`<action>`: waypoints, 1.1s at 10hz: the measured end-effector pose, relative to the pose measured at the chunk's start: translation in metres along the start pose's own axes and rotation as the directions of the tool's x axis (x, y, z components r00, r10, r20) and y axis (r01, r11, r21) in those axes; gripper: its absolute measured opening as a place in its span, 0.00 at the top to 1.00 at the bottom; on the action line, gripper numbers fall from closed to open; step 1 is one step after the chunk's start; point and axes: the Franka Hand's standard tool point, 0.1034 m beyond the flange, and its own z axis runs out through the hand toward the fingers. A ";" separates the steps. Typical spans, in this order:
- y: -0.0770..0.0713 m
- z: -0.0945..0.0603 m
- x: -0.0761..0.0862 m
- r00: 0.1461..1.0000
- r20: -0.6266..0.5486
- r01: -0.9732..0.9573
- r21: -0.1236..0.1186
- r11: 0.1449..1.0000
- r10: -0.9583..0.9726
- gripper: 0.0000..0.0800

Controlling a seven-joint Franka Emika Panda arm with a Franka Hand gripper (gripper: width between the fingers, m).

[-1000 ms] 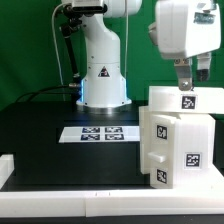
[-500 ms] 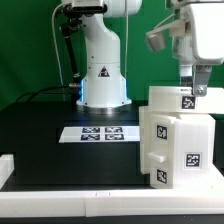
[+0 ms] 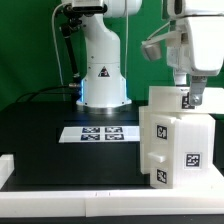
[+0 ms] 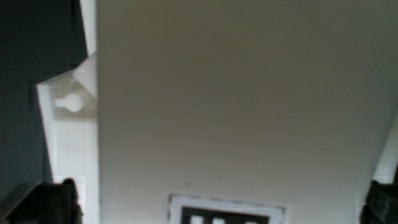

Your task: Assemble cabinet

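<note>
At the exterior view's left the low white border rail (image 3: 50,190) runs along the table's front edge; the black table (image 3: 40,125) behind it gives open room for moving; the marker board (image 3: 100,133) lies flat before the robot base (image 3: 103,75); the cabinet (image 3: 175,140) stands upright at the exterior view's right, close to the rail, its tags facing outward. The gripper (image 3: 187,100) hangs at the cabinet's top; its fingers (image 4: 57,203) appear spread to either side of the white panel in the wrist view, though contact cannot be told. Judged risk: an off-centre closing could tilt the body or slide it against the rail; little free room remains on that side.
</note>
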 end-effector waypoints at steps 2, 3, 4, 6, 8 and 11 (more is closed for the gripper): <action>0.001 0.000 -0.002 1.000 0.000 -0.014 0.000 1.000 0.014 0.15; 0.001 0.000 -0.003 1.000 0.001 -0.025 0.000 1.000 0.025 0.31; 0.001 0.000 -0.003 0.999 0.001 -0.050 0.001 0.999 0.050 0.31; 0.001 0.000 -0.004 0.997 0.000 -0.080 0.001 0.997 0.080 0.30; 0.002 0.000 -0.004 0.940 -0.005 -0.341 -0.006 0.940 0.341 0.30; 0.001 0.001 -0.001 0.764 -0.014 -0.645 -0.009 0.764 0.645 0.30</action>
